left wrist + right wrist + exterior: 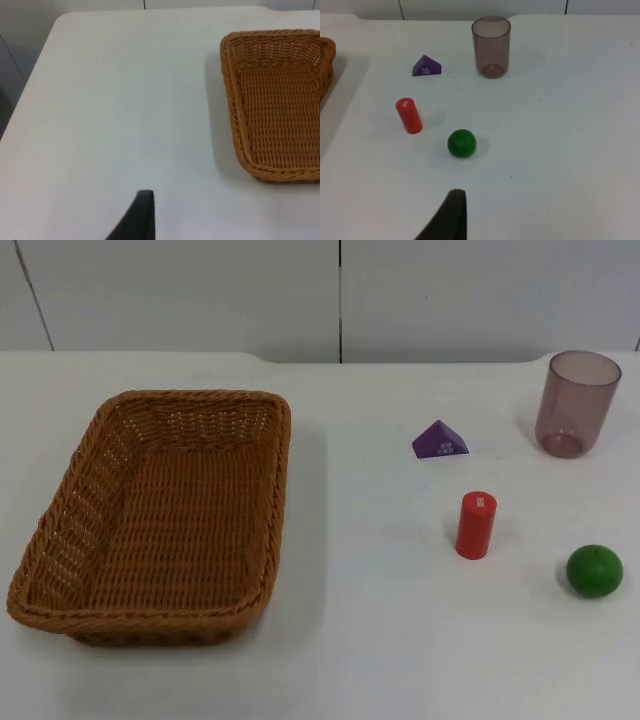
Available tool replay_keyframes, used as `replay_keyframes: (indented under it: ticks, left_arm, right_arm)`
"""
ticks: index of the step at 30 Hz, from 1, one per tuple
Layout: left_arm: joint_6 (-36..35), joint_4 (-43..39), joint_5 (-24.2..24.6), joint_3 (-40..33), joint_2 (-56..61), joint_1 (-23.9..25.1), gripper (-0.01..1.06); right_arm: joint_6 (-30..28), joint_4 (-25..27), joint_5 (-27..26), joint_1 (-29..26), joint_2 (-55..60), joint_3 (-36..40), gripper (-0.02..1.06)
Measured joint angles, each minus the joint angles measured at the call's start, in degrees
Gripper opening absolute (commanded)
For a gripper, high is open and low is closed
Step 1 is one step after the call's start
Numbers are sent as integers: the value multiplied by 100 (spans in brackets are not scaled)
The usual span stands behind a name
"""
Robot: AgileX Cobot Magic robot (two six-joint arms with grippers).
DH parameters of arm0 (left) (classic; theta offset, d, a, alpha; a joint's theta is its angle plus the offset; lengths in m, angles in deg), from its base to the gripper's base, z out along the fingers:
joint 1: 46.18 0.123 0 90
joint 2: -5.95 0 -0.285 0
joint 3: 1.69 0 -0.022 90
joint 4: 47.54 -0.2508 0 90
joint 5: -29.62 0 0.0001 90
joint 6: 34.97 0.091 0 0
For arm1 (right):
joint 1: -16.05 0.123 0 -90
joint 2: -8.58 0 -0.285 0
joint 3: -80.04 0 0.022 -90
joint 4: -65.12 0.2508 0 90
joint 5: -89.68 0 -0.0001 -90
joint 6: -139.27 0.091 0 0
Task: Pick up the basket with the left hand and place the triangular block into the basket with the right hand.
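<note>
wicker basket [150, 515] is sitting untouched on the bench's [380, 640] left; purple triangular block [440, 440] is lying well apart, right. approach the basket's rim squarely first. jaw state: cannot tell.

A smooth white table top [380, 640] spreads wide under even, soft light, its rounded far edge toward twelve o'clock meeting a pale grey partition wall [200, 290] made of flat panels, split by thin dark vertical seams at about eleven and twelve o'clock
</note>
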Motion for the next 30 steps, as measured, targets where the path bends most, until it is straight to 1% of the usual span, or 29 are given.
replay_keyframes:
  ticks: [30]
  left_arm:
    - [0, 0, 0, 0, 0, 0, 105]
  right_arm:
    - [11, 0, -20, 0, 0, 0, 105]
